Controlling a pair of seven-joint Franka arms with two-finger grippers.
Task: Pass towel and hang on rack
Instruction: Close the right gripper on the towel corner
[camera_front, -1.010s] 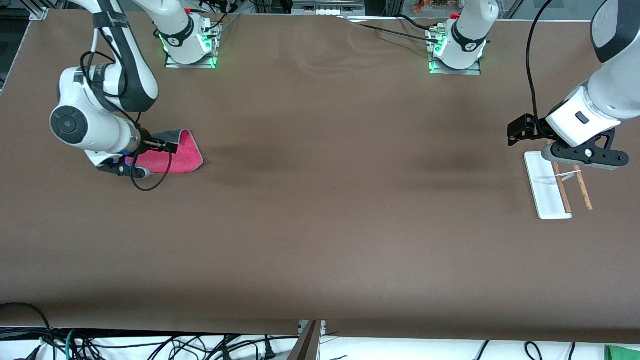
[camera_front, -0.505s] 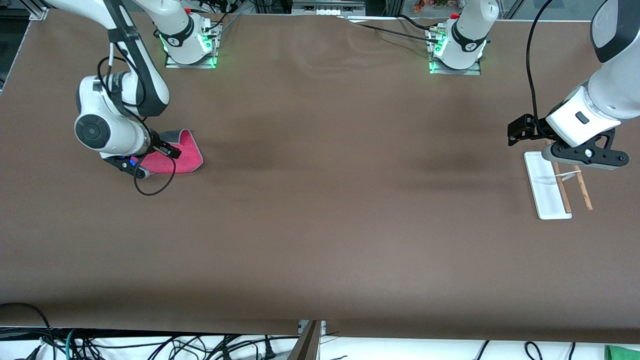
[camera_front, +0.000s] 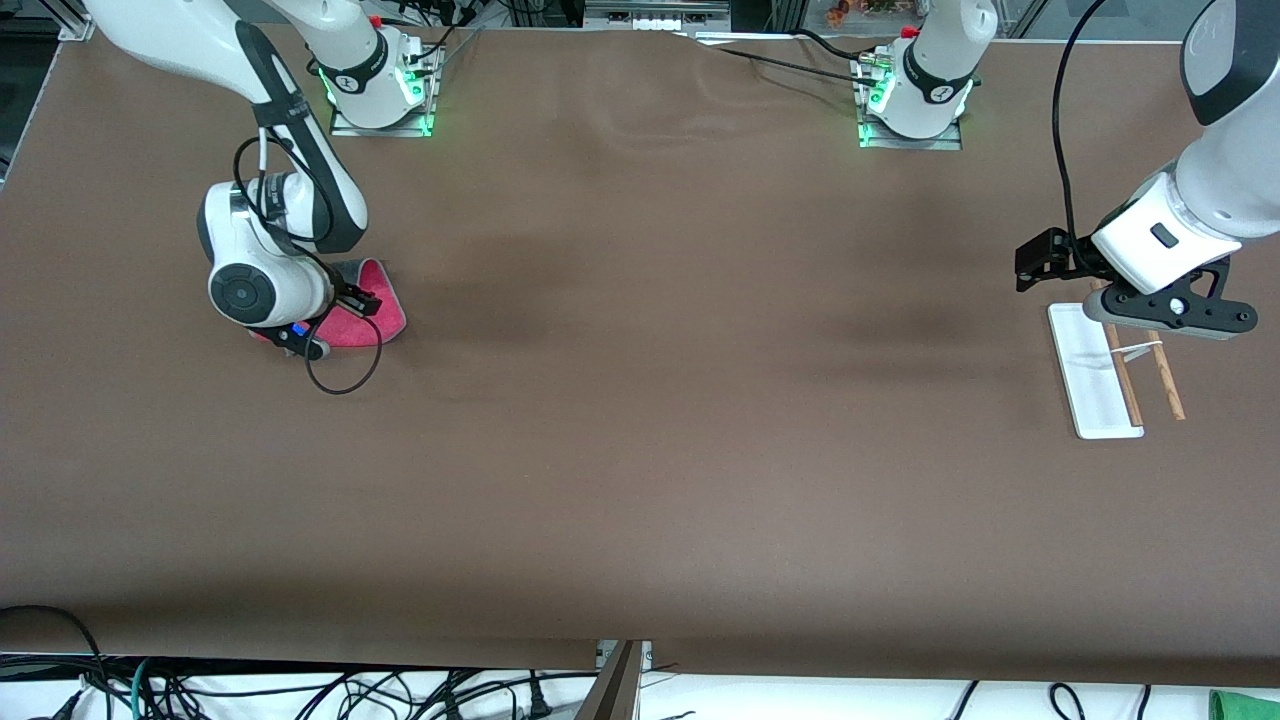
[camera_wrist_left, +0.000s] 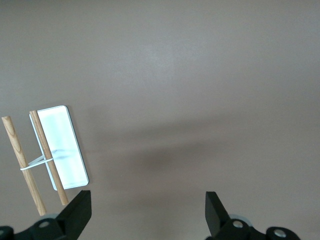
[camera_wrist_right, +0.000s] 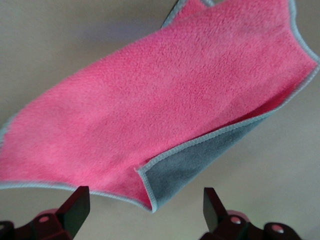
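Both jaw pairs apart, nothing held. Towel (camera_wrist_right: 165, 105) lies directly under my right gripper (camera_wrist_right: 145, 212); left gripper (camera_wrist_left: 145, 215) waits over the rack (camera_wrist_left: 55, 150), well away.

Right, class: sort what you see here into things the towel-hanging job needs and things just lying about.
Needed for the job:
- towel, flat on the table, toward the right arm's end
- rack, toward the left arm's end
- right gripper, open over the towel
- left gripper, open, waiting above the rack

Just lying about:
- cables along the table's edge
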